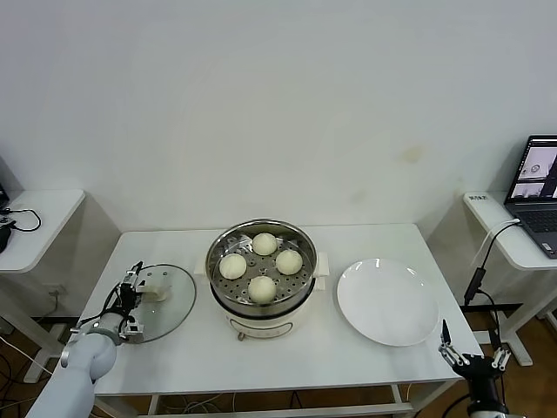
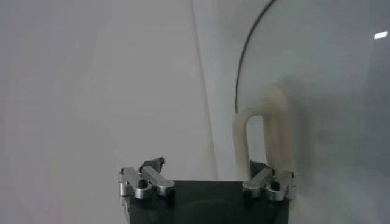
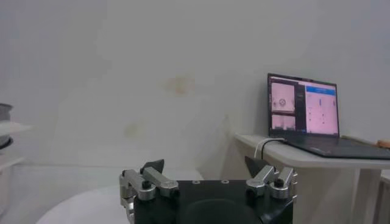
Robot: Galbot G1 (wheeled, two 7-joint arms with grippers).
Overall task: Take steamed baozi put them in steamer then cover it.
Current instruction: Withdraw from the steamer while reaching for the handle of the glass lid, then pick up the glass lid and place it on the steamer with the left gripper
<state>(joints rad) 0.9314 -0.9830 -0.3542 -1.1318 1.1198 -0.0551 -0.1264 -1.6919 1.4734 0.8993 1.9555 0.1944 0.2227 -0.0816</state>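
Observation:
The steamer (image 1: pixel 261 312) stands mid-table, its steel pot uncovered, and several steamed baozi (image 1: pixel 262 288) lie on its perforated tray. Left of it the glass cover (image 1: pixel 174 305) lies flat on the table. My left gripper (image 1: pixel 137 300) sits at the cover's outer edge, at the cream handle (image 1: pixel 157 286). In the left wrist view the left gripper (image 2: pixel 207 175) is open; the handle's outer bar stands close to one finger, between the jaws. My right gripper (image 1: pixel 461 353) hangs open off the table's front right corner, holding nothing (image 3: pixel 207 170).
A flat white plate (image 1: pixel 387 302) lies right of the steamer. A side desk at the right carries an open laptop (image 1: pixel 535 187) with a cable hanging down. Another small desk (image 1: pixel 39 222) with cables stands at the left. A white wall is behind.

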